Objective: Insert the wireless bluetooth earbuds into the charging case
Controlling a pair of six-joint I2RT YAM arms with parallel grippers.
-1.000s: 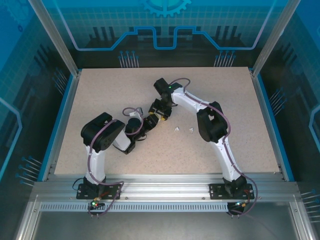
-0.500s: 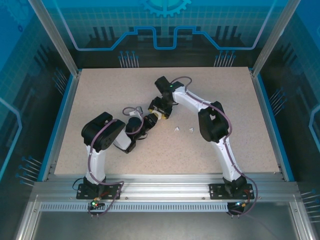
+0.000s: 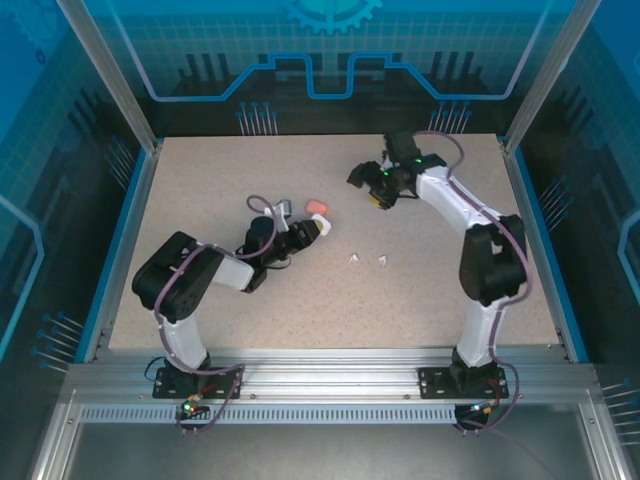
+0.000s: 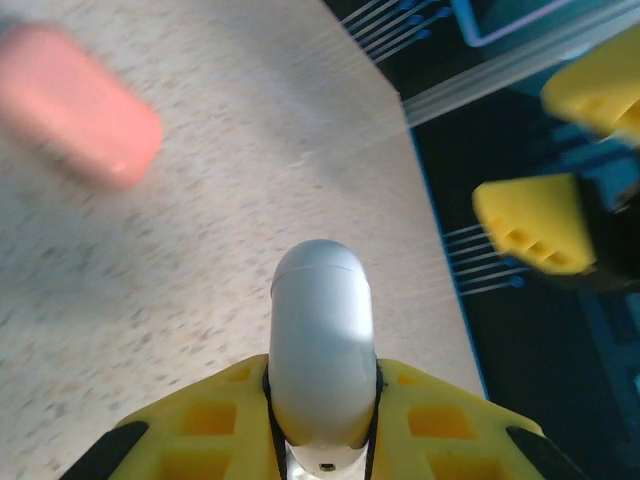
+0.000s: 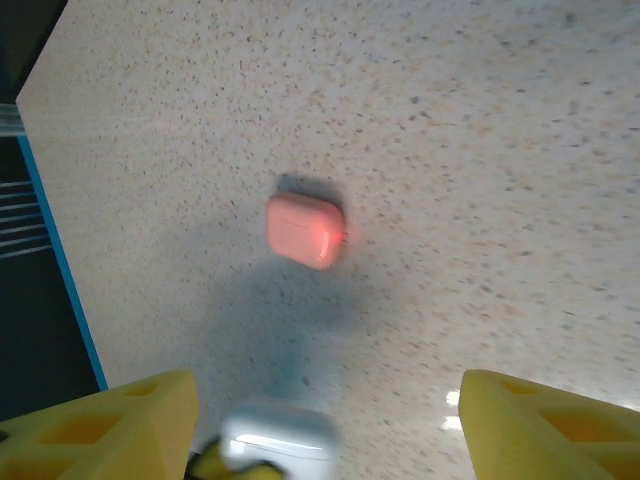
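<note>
While the left fingers (image 4: 200, 430) clamp the white charging case (image 4: 320, 340), two white earbuds (image 3: 353, 259) lie on the desk (image 3: 200, 200) to their right, the right fingers (image 5: 540, 420) parted farther off.

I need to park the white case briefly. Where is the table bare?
Bare: the far-left corner of the table, and the near strip between the two white earbuds and the front edge. Crowded: the middle, where the left gripper holds the white case close to the pink case.
</note>
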